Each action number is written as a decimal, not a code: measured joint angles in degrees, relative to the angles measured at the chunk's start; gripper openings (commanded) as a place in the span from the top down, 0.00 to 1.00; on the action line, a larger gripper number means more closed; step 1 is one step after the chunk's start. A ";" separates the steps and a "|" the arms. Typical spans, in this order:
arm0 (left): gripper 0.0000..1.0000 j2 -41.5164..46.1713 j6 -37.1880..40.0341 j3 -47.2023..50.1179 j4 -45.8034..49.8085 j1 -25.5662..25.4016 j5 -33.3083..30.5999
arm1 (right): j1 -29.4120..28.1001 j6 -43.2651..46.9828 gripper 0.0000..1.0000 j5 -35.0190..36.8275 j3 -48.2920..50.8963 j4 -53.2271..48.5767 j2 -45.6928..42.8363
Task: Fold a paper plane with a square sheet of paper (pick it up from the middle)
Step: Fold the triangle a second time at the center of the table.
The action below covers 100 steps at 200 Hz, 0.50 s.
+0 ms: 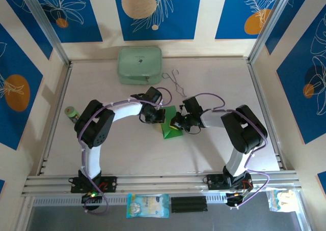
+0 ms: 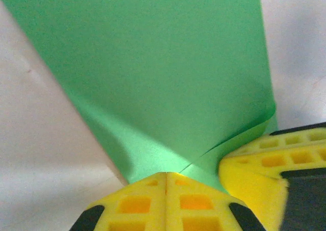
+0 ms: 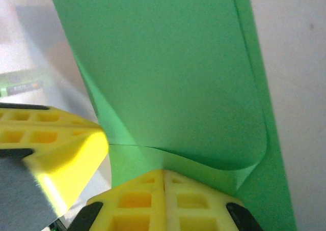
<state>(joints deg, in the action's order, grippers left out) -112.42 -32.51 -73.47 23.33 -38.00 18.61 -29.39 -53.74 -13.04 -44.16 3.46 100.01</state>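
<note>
**Both claws pinched on the green sheet at mid-table**

In the top view the green sheet [image 1: 171, 129] lies at the middle of the table [image 1: 127, 154], already creased into a narrower shape with a point toward 6 o'clock. The left gripper [image 1: 161, 117] meets it at its 10 o'clock edge. The right gripper [image 1: 176, 123] comes in from 3 o'clock, and the two sit just beside each other.

In the left wrist view, the left gripper [image 2: 166, 176] has its yellow fingers pressed together, and a folded edge of the green sheet [image 2: 153, 63] runs into their tips. One yellow finger of the other claw shows at 4 o'clock, touching the paper.

In the right wrist view, the right gripper [image 3: 164, 174] is likewise pressed together, nipping a curled fold of the green sheet [image 3: 168, 63]. The left claw's finger sits at 8 o'clock.

A mint case [image 1: 140, 64] rests at 11 o'clock from the paper by the back wall. Wire tongs [image 1: 176, 82] lie at 12 o'clock, and a small green roll [image 1: 71, 111] at 9 o'clock near the table's left edge.
</note>
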 measured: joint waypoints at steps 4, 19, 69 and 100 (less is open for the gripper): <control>0.93 0.52 -0.42 0.24 -0.24 0.00 -0.07 | -0.28 -0.87 0.99 0.72 0.02 -0.09 -0.15; 0.92 3.93 -3.17 2.51 -2.29 -0.07 0.02 | -1.33 -4.07 0.99 2.97 0.02 -0.50 -0.72; 0.92 11.93 -14.84 14.27 -12.70 -2.67 4.79 | -2.62 -9.16 0.99 5.99 -0.33 -1.66 -1.22; 0.92 10.95 -18.27 15.63 -15.06 -4.52 7.23 | -2.67 -9.55 0.99 6.08 -0.46 -1.95 -1.22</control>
<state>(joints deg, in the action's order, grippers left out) -101.47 -50.78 -57.84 8.27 -42.52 25.85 -32.05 -63.29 -6.96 -44.62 1.52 98.78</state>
